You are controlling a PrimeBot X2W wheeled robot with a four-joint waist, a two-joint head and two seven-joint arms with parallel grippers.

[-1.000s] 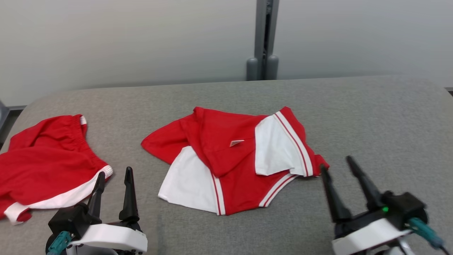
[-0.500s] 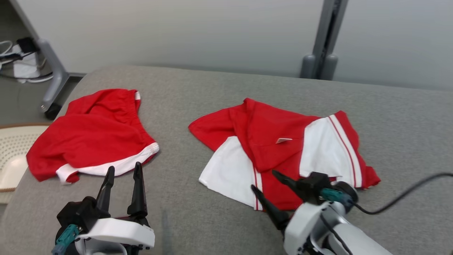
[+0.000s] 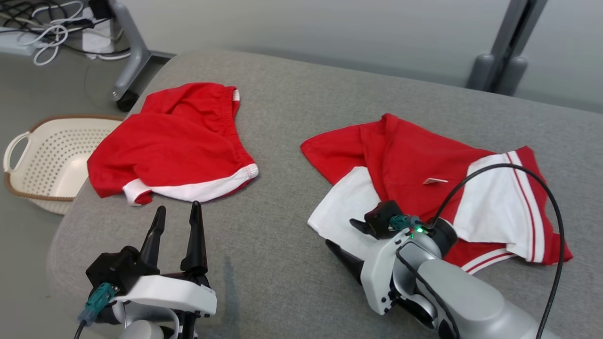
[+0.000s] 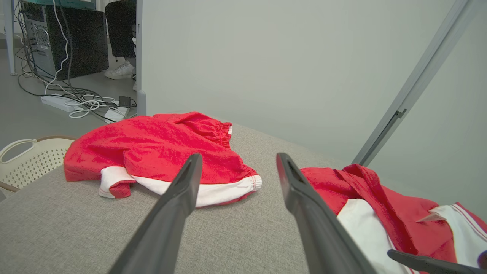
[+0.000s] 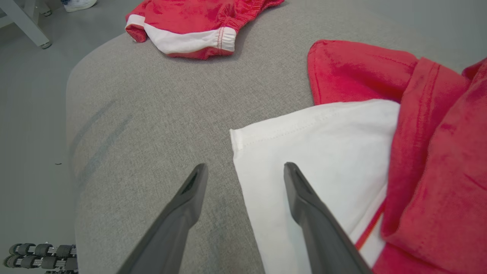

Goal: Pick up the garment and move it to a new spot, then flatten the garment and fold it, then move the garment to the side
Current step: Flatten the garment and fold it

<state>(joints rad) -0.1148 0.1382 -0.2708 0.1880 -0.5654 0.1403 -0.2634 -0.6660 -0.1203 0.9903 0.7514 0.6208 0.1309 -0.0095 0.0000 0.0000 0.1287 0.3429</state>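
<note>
Over the white corner of the garment (image 3: 414, 160), right claw (image 3: 340, 233) is held apart, empty; left claw (image 3: 177, 208) is spread above the surface (image 3: 282, 226), near red shorts (image 3: 179, 136)

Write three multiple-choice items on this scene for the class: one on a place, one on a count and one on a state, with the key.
1. Where is the cream basket relative to the grey surface?
A. On it, between the garments
B. Off it, beyond its left end
C. On it, on top of a garment

2. How many red-and-white garments lie on the grey surface?
A. One
B. Two
C. Three

3. How does the right gripper stand?
A. Open, its fingers astride the edge of a white panel
B. Shut on the white panel
C. Shut on a cable

Key:
1 B: the basket sits lower, past the surface's rounded left end.
2 B: the shorts lie on the left and the shirt on the right.
3 A: the right wrist view shows a wide gap between its fingers, with nothing pinched.
</note>
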